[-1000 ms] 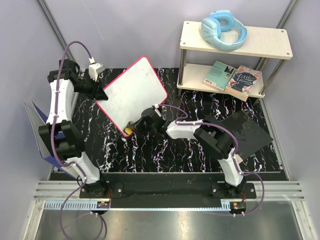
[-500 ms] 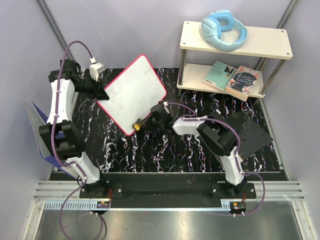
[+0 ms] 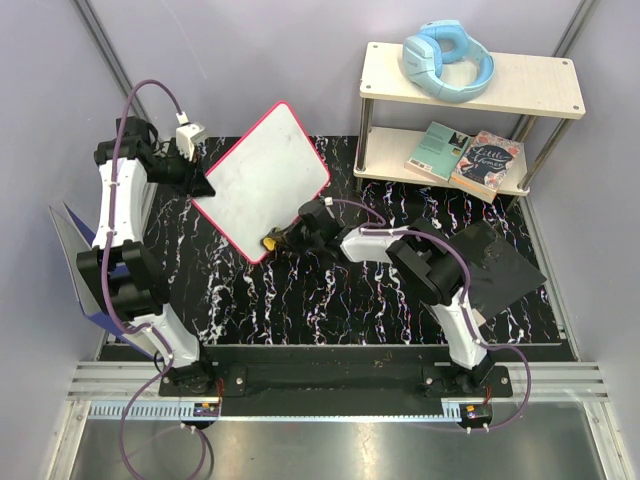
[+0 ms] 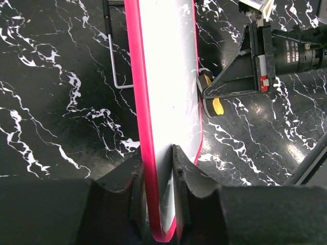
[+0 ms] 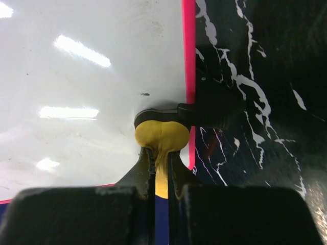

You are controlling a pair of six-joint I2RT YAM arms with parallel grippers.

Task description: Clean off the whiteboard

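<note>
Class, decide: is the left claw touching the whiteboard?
Touching. The left wrist view shows the left claw with fingers pressed on both faces of the whiteboard, clamping its edge.

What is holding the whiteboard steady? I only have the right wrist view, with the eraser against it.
Observer: The left gripper is shut on the red rim of the whiteboard, holding it tilted.
Operator: Any writing left?
Observer: The top view shows a blank face, with no dark writing that I can see.
Operator: Where on it is my eraser?
Observer: The yellow eraser in the right gripper sits by the corner nearest the arms.
</note>
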